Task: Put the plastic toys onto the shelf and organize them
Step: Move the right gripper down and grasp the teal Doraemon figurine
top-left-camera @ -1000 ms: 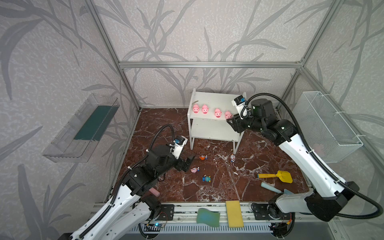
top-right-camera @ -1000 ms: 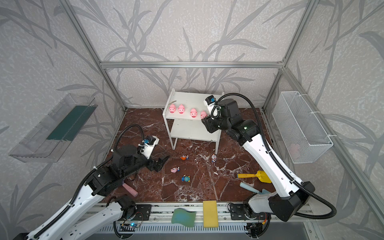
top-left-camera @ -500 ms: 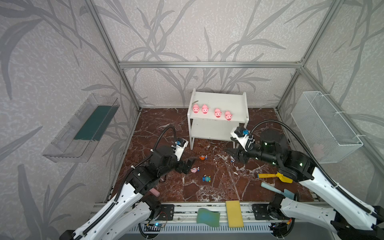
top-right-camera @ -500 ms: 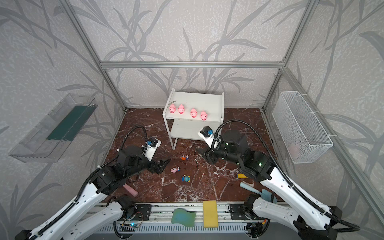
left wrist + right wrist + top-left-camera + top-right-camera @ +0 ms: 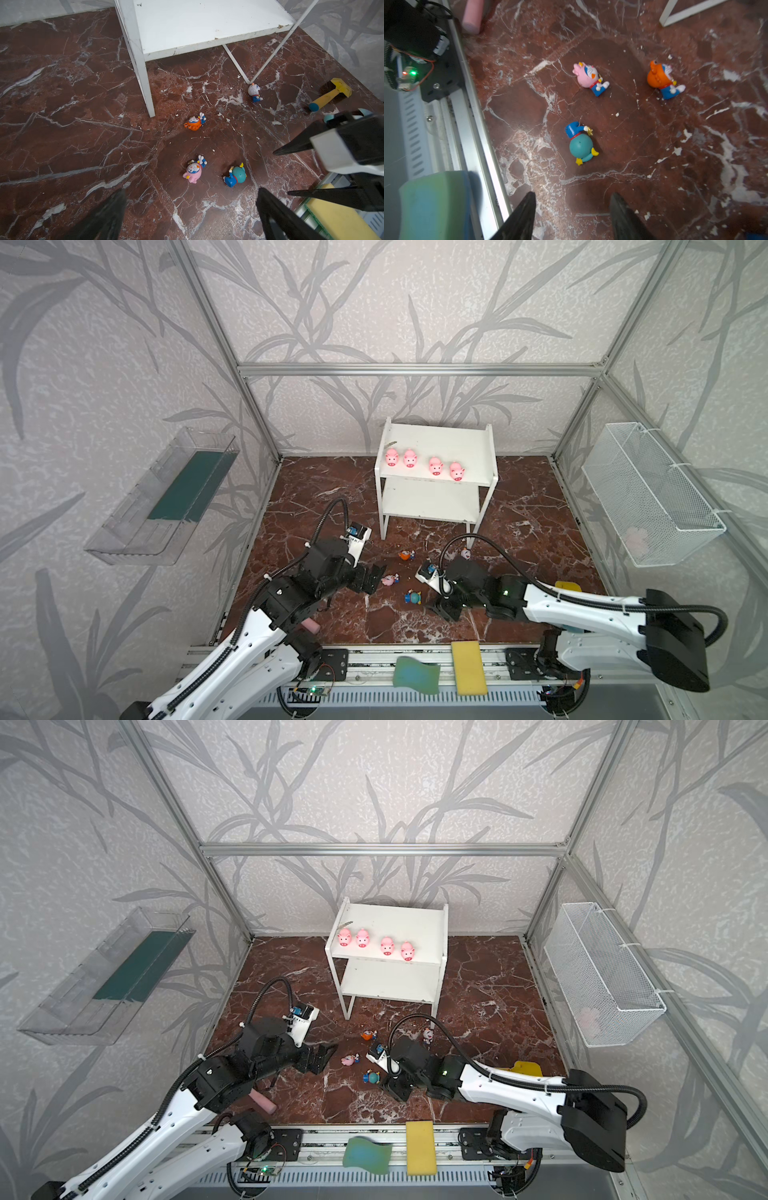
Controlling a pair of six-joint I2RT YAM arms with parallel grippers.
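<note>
Figurine in teal [image 5: 581, 145] on open marble floor [image 5: 654, 166], near front rail [image 5: 475, 124].

A red-brown marbled floor [image 5: 324, 489] carried a white two-tier shelf [image 5: 440, 439] near the back wall. Four pink pigs [image 5: 409, 457] stood in a row along the front of its upper board. On the floor before it lay an orange figurine [image 5: 406, 555], a pink figurine [image 5: 390, 580] and a teal figurine [image 5: 413, 596], with a white-and-blue figurine [image 5: 254, 92] just beside the shelf's front leg, and a yellow shovel [image 5: 330, 94] and a pink cylinder [image 5: 262, 1101] well apart
</note>
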